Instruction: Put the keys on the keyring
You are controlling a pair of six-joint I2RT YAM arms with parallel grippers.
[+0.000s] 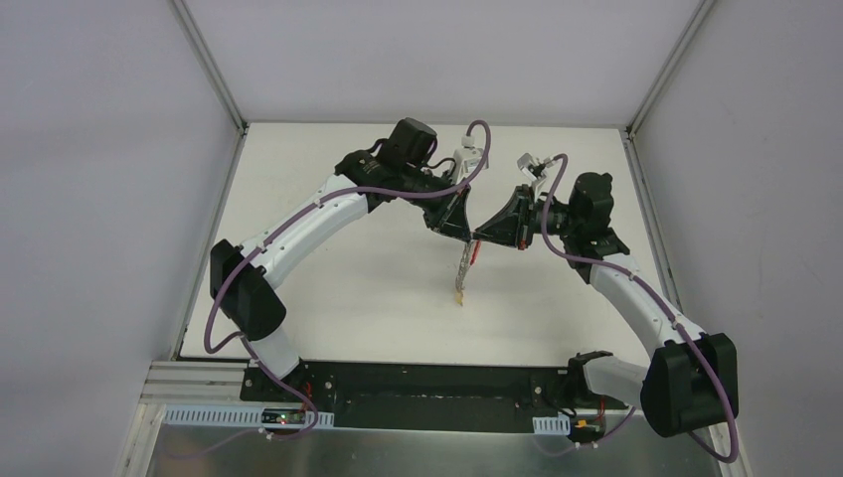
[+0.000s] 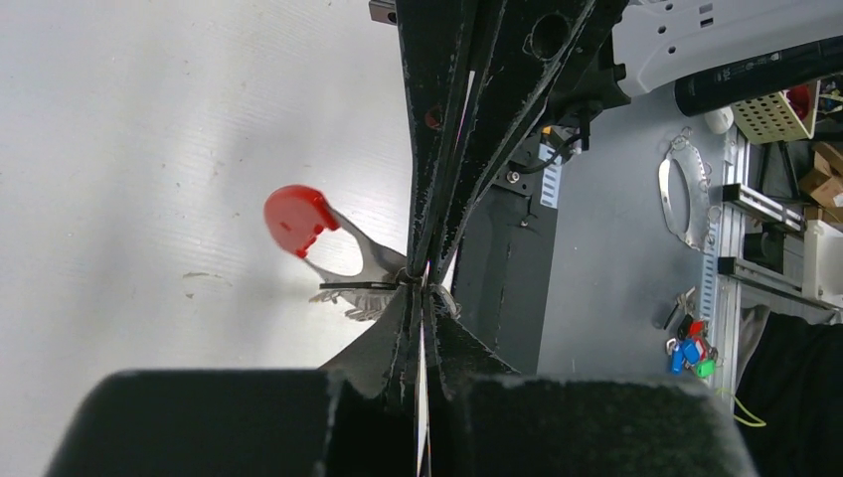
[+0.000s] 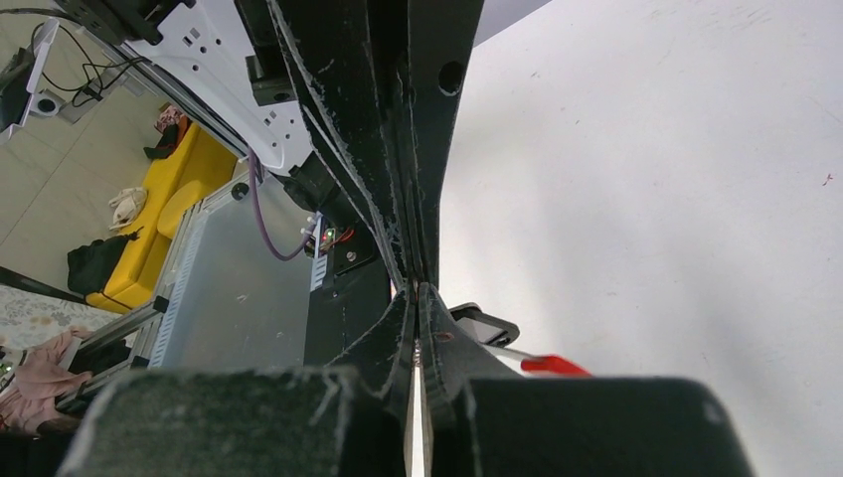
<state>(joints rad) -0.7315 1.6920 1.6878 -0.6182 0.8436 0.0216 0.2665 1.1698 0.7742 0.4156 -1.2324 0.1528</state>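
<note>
The keys (image 2: pixel 376 268) are partly hidden behind the left pincer (image 2: pixel 425 286), so what it pinches cannot be told.

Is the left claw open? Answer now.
No, the left claw is shut, its fingers pressed together at the tips.

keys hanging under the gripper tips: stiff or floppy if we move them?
Likely floppy: the keys dangle as a loose string of separate pieces, so they'd probably swing. Small and thin, so probably light. The smooth silver metal may slip in a pinch.
</note>
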